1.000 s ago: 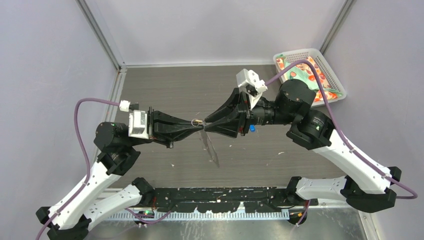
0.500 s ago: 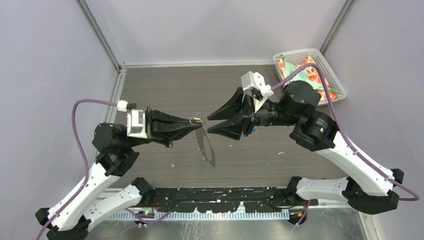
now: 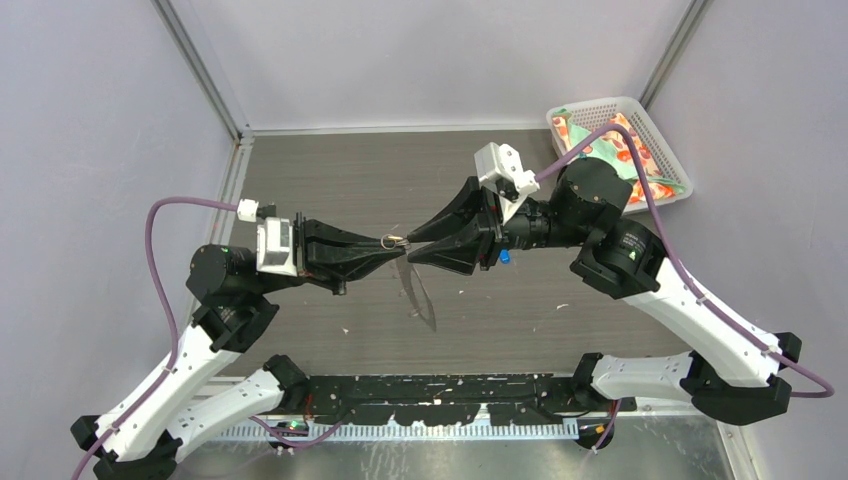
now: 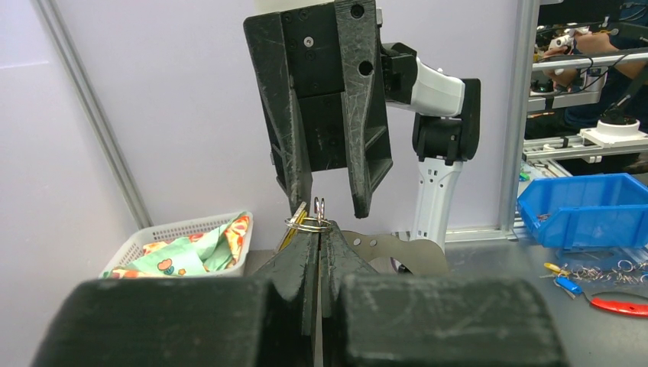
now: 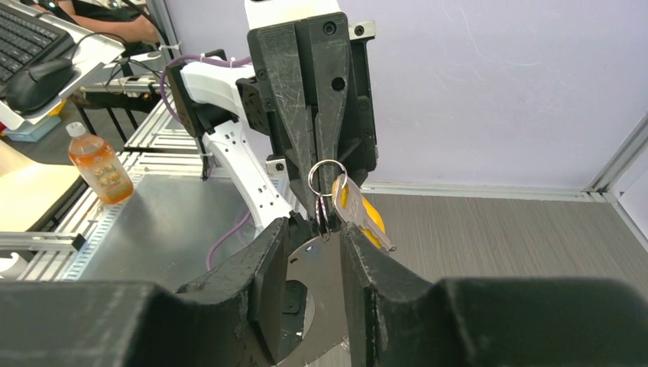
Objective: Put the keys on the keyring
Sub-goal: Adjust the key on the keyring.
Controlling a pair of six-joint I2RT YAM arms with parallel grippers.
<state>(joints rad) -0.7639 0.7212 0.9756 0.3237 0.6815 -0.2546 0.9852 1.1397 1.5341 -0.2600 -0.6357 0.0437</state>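
My left hand [image 3: 383, 243] reaches in from the left over the middle of the dark wood-grain table [image 3: 330, 180]. Its fingers are pressed fully together on the small silver metal keyring [image 4: 309, 225], which stands just proud of the tips. From that ring hangs the key with the yellow plastic head [image 5: 358, 210], and a flat grey metal tag with holes [image 5: 313, 264] hangs below it; I cannot tell how the tag is fastened.

My right hand [image 3: 412, 245] comes in from the right and meets the left one tip to tip. Its fingers stand partly apart with the ring and yellow key in the gap between them. One finger is right against the key, the other is clear of the ring, and it has no grip on anything that I can make out.

The key with the blue plastic head [image 3: 505, 257] lies on the table under my right wrist, apart from the ring.

In the far right corner sits a white plastic basket [image 3: 598, 104] holding a green and orange patterned cloth [image 4: 195, 252].
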